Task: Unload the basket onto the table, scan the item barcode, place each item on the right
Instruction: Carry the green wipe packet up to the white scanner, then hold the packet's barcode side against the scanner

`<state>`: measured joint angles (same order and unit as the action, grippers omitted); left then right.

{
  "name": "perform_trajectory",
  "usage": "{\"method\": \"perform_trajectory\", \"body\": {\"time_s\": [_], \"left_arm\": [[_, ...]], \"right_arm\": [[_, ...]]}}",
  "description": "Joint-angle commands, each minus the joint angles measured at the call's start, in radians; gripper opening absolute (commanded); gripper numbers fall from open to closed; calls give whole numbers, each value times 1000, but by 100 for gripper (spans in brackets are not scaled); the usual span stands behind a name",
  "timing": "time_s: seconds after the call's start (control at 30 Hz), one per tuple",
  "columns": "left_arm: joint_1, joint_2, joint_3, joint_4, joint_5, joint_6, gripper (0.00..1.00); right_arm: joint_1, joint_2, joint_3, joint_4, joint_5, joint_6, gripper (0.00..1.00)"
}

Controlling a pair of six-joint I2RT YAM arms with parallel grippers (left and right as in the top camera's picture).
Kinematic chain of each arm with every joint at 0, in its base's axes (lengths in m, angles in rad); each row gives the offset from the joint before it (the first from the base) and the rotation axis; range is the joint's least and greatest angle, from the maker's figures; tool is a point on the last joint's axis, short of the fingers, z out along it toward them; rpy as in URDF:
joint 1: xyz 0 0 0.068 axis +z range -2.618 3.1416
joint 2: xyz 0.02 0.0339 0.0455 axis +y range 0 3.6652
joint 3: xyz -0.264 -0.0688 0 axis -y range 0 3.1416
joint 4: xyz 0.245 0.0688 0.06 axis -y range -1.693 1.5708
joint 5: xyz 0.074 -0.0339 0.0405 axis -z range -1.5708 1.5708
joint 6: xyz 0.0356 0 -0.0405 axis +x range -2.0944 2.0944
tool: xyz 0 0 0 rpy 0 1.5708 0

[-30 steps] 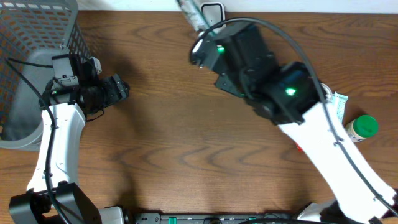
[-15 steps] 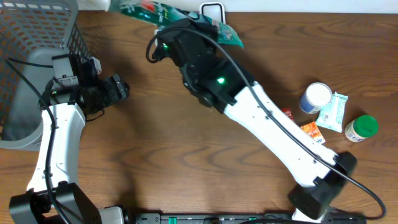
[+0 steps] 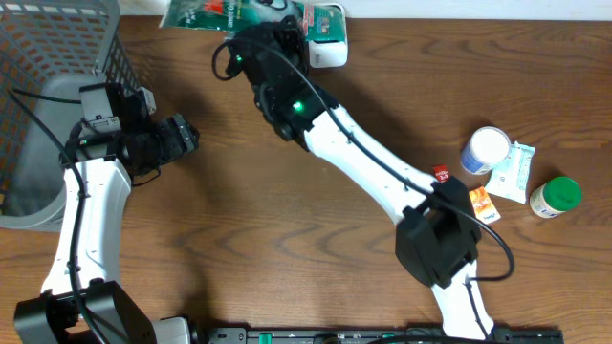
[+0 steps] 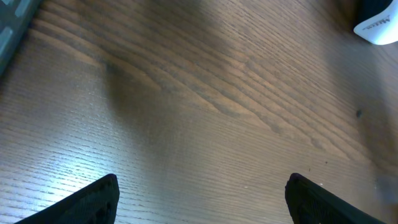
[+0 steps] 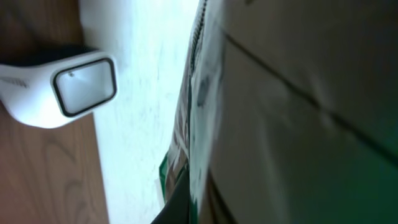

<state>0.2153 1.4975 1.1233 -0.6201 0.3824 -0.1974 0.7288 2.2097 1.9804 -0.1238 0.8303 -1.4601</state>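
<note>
1. Right now the green-and-white packet (image 3: 215,13) is at the far edge of the wooden table (image 3: 287,220). It lies lengthwise from left to right, and its right end meets the white barcode scanner (image 3: 330,53).
2. The right gripper (image 3: 283,26) has its jaws pressed together on the packet. In the right wrist view the packet (image 5: 280,112) fills the right side, with the scanner (image 5: 62,87) and its dark-rimmed window at the left.
3. The left gripper (image 3: 182,136) has its jaws wide apart and holds nothing. It hovers over bare wood, near the grey mesh basket (image 3: 57,57) in the far left corner.
4. At the right, a white-lidded jar (image 3: 488,148), a pale sachet (image 3: 512,172), a green-capped bottle (image 3: 557,196) and small orange packets (image 3: 475,203) are clustered together, well apart from the scanner.
</note>
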Motion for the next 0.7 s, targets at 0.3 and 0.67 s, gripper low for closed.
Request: {"method": "perform_trajectory", "body": {"time_s": [0.3, 0.67], "left_arm": [[13, -12, 0, 1, -17, 2, 86], [13, -12, 0, 1, -17, 2, 86]], "right_arm": [[-113, 146, 16, 138, -202, -93, 1], [-162, 186, 16, 153, -316, -125, 1]]}}
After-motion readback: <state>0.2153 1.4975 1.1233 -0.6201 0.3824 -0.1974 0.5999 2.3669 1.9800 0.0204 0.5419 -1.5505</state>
